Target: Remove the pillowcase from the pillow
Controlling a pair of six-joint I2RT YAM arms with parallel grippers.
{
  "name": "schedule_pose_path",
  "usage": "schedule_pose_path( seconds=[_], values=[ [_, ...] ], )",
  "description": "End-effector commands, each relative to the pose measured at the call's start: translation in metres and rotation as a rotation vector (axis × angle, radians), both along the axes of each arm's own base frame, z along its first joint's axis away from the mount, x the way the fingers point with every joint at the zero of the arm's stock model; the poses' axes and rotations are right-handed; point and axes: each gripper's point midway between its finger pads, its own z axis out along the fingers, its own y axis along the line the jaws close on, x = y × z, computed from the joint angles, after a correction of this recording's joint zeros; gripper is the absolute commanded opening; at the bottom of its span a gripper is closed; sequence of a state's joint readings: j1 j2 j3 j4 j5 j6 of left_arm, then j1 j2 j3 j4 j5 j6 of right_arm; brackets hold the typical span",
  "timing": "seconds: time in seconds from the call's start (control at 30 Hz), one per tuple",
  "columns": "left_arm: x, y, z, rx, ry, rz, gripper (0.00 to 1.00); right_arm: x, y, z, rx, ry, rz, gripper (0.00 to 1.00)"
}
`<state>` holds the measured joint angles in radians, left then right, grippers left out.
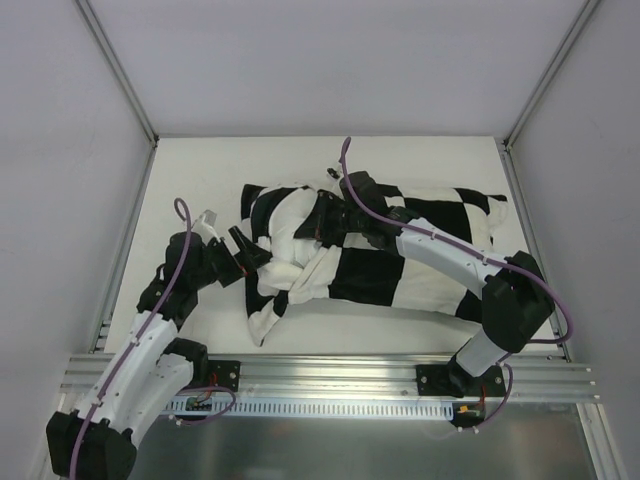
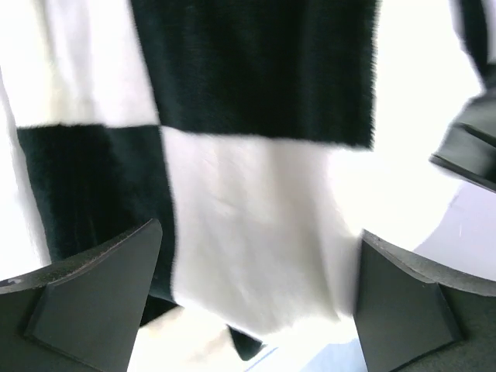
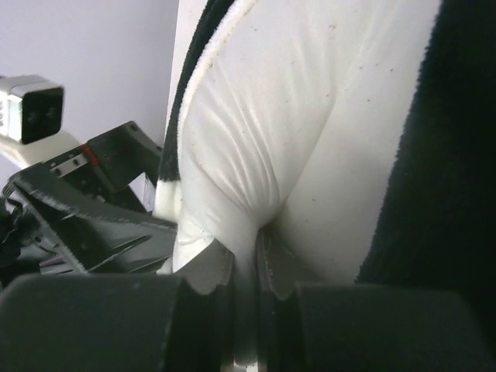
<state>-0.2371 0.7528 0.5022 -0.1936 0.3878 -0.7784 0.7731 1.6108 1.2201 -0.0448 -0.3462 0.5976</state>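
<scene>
We judge the job well short of done: the pillowcase (image 1: 375,275) still sheathes most of the pillow (image 3: 256,116), which lies across the desk (image 1: 200,170) from its middle toward 3 o'clock, with only the case's end bunched at about 8 o'clock from centre. Our right end effector (image 3: 248,248) is pressed together on a fold of plain white fabric, seemingly the pillow, while our left end effector (image 1: 250,256) stands spread against the checkered cloth, gripping nothing. Left to do, as we see it: clamp the case and draw it off toward 9 o'clock.
</scene>
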Motion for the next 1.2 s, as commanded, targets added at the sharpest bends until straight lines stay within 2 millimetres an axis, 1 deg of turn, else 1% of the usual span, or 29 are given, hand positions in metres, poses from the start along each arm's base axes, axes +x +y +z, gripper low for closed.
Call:
schedule_pose_path(
  seconds=[0.0, 0.03, 0.07, 0.13, 0.2, 0.27, 0.33, 0.4, 0.43, 0.53, 0.57, 0.63, 0.67, 0.73, 0.77, 0.8, 0.83, 0.87, 0.9, 0.93, 0.97, 1.03, 1.07, 1.1, 1.13, 1.17],
  values=[
    [-0.01, -0.005, 0.026, -0.033, -0.104, -0.012, 0.95, 0.011, 0.021, 0.096, 0.256, -0.195, 0.005, 0.01],
    [-0.008, 0.002, 0.035, -0.006, -0.165, 0.013, 0.95, 0.013, 0.02, 0.094, 0.244, -0.203, -0.003, 0.01],
    [-0.008, 0.004, 0.039, 0.009, -0.189, 0.017, 0.99, 0.015, 0.018, 0.091, 0.23, -0.206, -0.011, 0.01],
    [-0.007, 0.004, 0.047, 0.039, -0.216, 0.003, 0.99, 0.017, 0.016, 0.087, 0.202, -0.211, -0.028, 0.01],
    [-0.011, 0.0, 0.04, 0.054, -0.167, -0.031, 0.99, 0.019, 0.013, 0.085, 0.18, -0.223, -0.037, 0.01],
    [-0.013, -0.007, 0.032, 0.048, -0.11, -0.061, 0.99, 0.023, 0.009, 0.079, 0.135, -0.236, -0.057, 0.01],
    [-0.016, -0.014, 0.026, 0.048, -0.083, -0.072, 0.99, 0.028, 0.004, 0.075, 0.101, -0.251, -0.085, 0.01],
    [-0.015, -0.016, 0.024, 0.066, -0.076, -0.063, 0.99, 0.03, 0.001, 0.069, 0.073, -0.255, -0.092, 0.01],
    [-0.016, -0.02, 0.019, 0.071, -0.055, -0.081, 0.99, 0.031, 0.0, 0.067, 0.059, -0.256, -0.097, 0.01],
    [-0.018, -0.029, 0.02, 0.078, -0.045, -0.106, 0.99, 0.035, 0.0, 0.063, 0.035, -0.259, -0.105, 0.01],
    [-0.018, -0.031, 0.022, 0.079, -0.052, -0.11, 0.99, 0.035, 0.0, 0.061, 0.032, -0.258, -0.104, 0.01],
    [-0.017, -0.032, 0.033, 0.081, -0.092, -0.097, 0.99, 0.037, 0.0, 0.058, 0.023, -0.259, -0.109, 0.01],
    [-0.015, -0.03, 0.039, 0.083, -0.115, -0.085, 0.99, 0.036, -0.002, 0.051, -0.004, -0.243, -0.111, 0.0],
    [-0.015, -0.028, 0.053, 0.073, -0.16, -0.071, 0.99, 0.038, -0.006, 0.043, -0.049, -0.244, -0.126, 0.01],
    [-0.014, -0.025, 0.057, 0.074, -0.181, -0.051, 0.99, 0.042, -0.011, 0.04, -0.083, -0.264, -0.148, 0.01],
    [-0.014, -0.023, 0.06, 0.073, -0.193, -0.042, 0.99, 0.043, -0.013, 0.037, -0.118, -0.281, -0.158, 0.01],
    [-0.014, -0.022, 0.061, 0.075, -0.202, -0.036, 0.99, 0.041, -0.02, 0.033, -0.182, -0.29, -0.166, 0.01],
    [-0.013, -0.021, 0.059, 0.08, -0.203, -0.03, 0.99, 0.044, -0.026, 0.033, -0.24, -0.327, -0.198, 0.01],
    [-0.013, -0.021, 0.056, 0.087, -0.193, -0.03, 0.99, 0.047, -0.033, 0.033, -0.34, -0.408, -0.231, 0.01],
    [-0.013, -0.021, 0.051, 0.094, -0.18, -0.034, 0.99, 0.043, -0.039, 0.03, -0.404, -0.428, -0.227, 0.01],
    [-0.012, -0.023, 0.04, 0.103, -0.14, -0.037, 0.99, 0.045, -0.039, 0.039, -0.423, -0.464, -0.237, 0.01],
    [-0.013, -0.026, 0.03, 0.097, -0.092, -0.042, 0.97, 0.042, -0.042, 0.041, -0.5, -0.524, -0.235, 0.01],
    [-0.012, -0.027, 0.019, 0.111, -0.055, -0.043, 0.97, 0.045, -0.046, 0.047, -0.533, -0.555, -0.265, 0.01],
    [-0.012, -0.027, 0.015, 0.115, -0.039, -0.039, 0.96, 0.041, -0.043, 0.049, -0.551, -0.577, -0.257, 0.01],
    [-0.01, -0.025, 0.01, 0.129, -0.027, -0.025, 0.96, 0.04, -0.045, 0.048, -0.585, -0.597, -0.246, 0.01],
    [-0.011, -0.024, 0.001, 0.138, -0.001, -0.016, 0.94, 0.042, -0.049, 0.051, -0.609, -0.62, -0.27, 0.01]
  ],
)
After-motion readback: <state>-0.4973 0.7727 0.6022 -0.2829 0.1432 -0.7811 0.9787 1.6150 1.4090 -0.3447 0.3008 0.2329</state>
